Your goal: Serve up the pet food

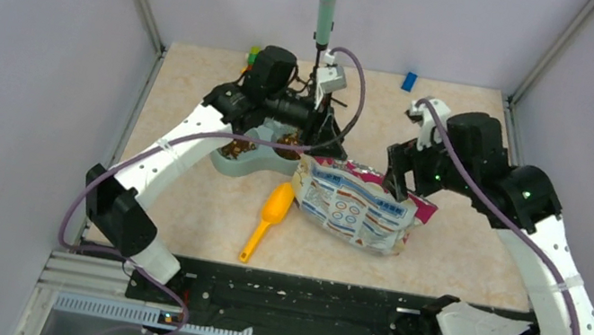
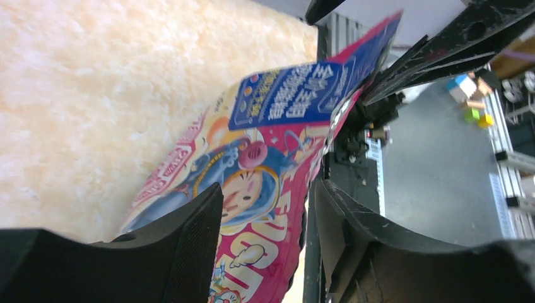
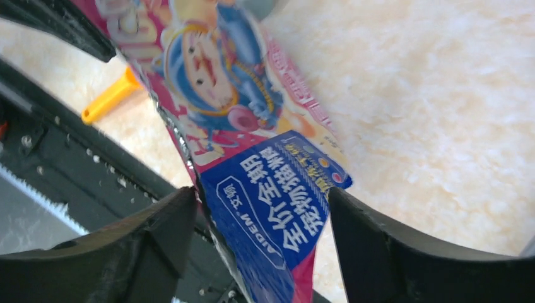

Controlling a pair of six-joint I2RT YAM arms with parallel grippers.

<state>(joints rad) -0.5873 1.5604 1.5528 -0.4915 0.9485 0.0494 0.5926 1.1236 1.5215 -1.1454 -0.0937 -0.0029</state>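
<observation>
The left arm (image 1: 173,151) hides much of the bowl (image 1: 246,168) and the pet food (image 1: 233,150) inside.

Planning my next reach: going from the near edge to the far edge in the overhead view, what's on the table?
In order: yellow scoop → grey dish holding kibble → blue block by the back wall. The bag is left out: it is up off the table, between both grippers.
</observation>
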